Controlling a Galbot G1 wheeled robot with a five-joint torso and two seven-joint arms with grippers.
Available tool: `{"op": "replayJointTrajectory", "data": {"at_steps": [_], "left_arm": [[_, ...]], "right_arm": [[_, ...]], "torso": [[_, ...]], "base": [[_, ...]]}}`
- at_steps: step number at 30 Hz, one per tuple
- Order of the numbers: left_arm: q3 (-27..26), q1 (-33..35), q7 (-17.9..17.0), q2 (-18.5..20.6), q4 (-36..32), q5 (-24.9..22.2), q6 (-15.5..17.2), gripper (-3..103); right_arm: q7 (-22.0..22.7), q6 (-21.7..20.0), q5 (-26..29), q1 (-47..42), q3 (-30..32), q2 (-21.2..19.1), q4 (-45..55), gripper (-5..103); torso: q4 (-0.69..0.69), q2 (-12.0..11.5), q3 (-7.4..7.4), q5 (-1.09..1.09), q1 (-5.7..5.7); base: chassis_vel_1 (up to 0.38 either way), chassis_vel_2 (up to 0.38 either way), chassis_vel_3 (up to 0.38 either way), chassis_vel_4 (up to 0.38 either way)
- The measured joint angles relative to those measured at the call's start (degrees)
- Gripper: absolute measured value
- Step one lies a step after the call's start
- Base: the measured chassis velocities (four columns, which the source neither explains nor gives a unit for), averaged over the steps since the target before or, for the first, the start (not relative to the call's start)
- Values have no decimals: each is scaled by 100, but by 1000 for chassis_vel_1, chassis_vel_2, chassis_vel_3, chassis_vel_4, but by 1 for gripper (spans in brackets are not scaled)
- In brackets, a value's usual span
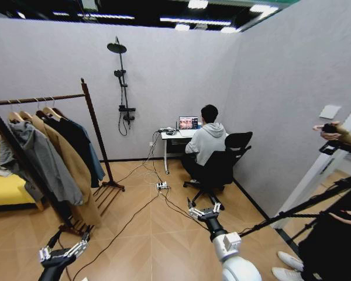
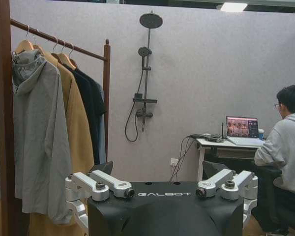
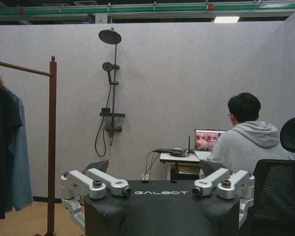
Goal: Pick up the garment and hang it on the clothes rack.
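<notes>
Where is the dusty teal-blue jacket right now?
The teal-blue jacket hangs on the dark wooden clothes rack at the head view's left, last in the row, beside the black jacket and nearest the far post.

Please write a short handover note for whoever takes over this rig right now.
Left tool: open, empty, held low in front of the robot, short of the clothes rack.
Right tool: open, empty, held low over the bare floor, pointing towards the desk.
Garment: on a hanger at the far end of the rack's top rail, beside the black jacket. The tan coat and grey hooded coat hang nearer the robot.
Done: the garment is on the rail and nothing is in either tool.
Left: judging by this, probably nothing but confirming that it hangs securely.
</notes>
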Motion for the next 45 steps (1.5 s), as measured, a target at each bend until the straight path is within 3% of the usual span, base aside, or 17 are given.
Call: {"op": "replayJointTrajectory", "data": {"at_steps": [14,23,30,37,45], "left_arm": [[0,0,0,0,0,0,0,100],[0,0,0,0,0,0,0,100],[0,-1,0,0,0,0,0,100],[0,-1,0,0,0,0,0,100],[0,-1,0,0,0,0,0,100]], "right_arm": [[-32,65,32,-22,32,-80,-59,100],[-380,117,167,-15,105,-144,-168,100],[-716,-176,813,-67,253,-223,-8,100],[-650,-182,894,-66,437,-132,-25,100],[-256,-213,627,-129,573,-144,54,100]], "torso": [[-1,0,0,-1,0],[-1,2,-1,-1,-3],[-1,-1,1,-1,3],[0,-1,0,0,2],[-1,0,0,-1,0]], "base": [[136,-149,-142,137],[132,-112,-112,120],[0,0,0,0],[0,0,0,0],[0,0,0,0]]}}
